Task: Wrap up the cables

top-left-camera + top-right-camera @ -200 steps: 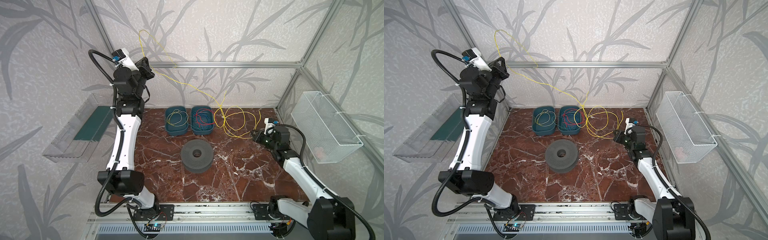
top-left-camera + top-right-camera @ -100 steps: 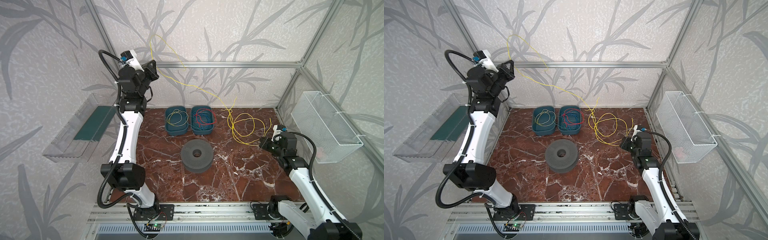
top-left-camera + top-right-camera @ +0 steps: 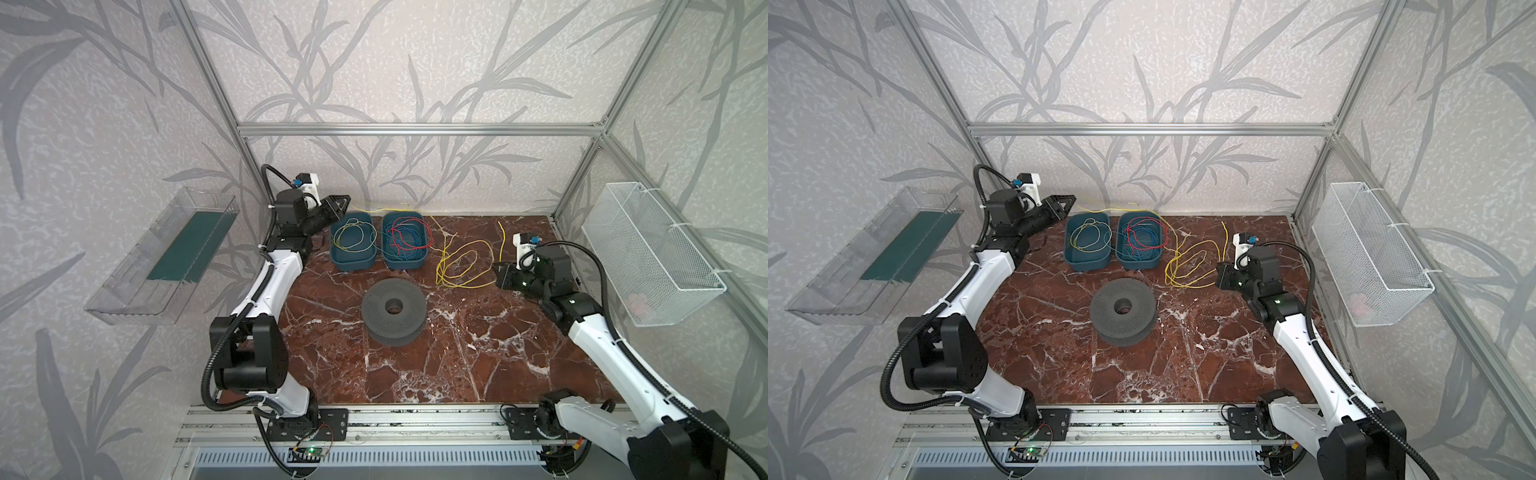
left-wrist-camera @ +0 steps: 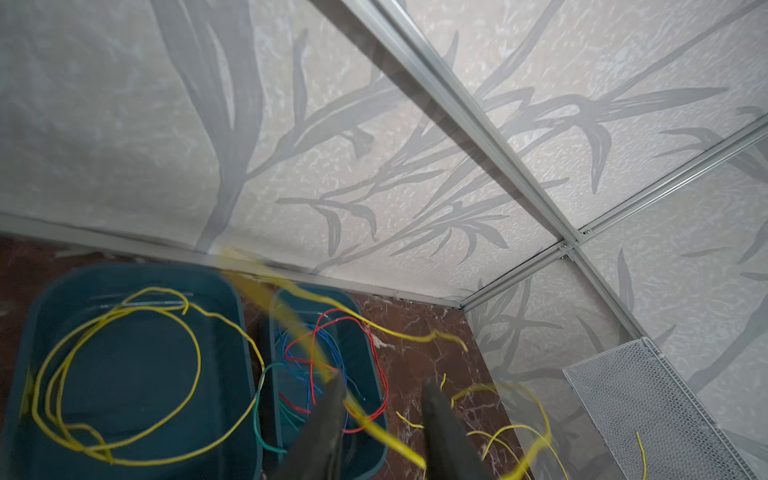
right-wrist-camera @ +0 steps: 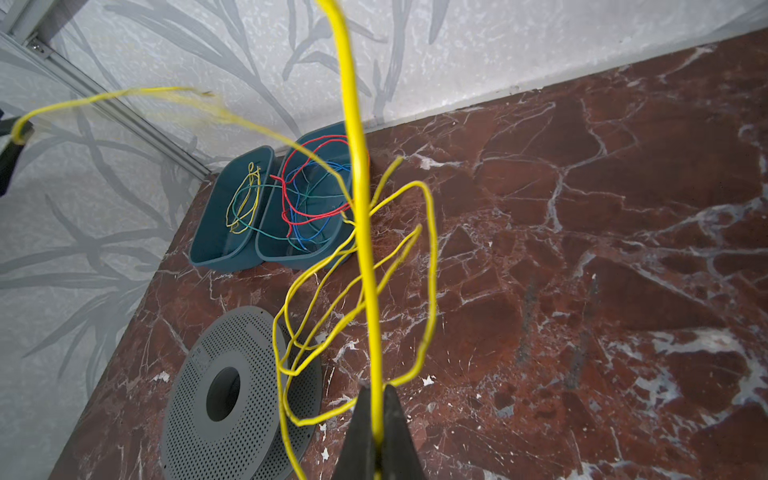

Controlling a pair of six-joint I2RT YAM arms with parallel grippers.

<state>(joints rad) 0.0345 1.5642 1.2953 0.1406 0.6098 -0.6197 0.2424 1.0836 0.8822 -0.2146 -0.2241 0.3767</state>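
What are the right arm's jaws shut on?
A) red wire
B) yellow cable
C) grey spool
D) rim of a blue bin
B: in the right wrist view the right jaws are pinched shut on the yellow cable, which runs straight out from between them. The grey spool sits apart from them.

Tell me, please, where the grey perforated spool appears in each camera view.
Top view: spool mid-table, in front of the teal bins.
Top view: spool at the same spot, mid-table.
Left wrist: not in it.
Right wrist: spool partly behind the yellow cable, nearer the camera than the bins.
Shared landmark: the teal bins, seen in all four.
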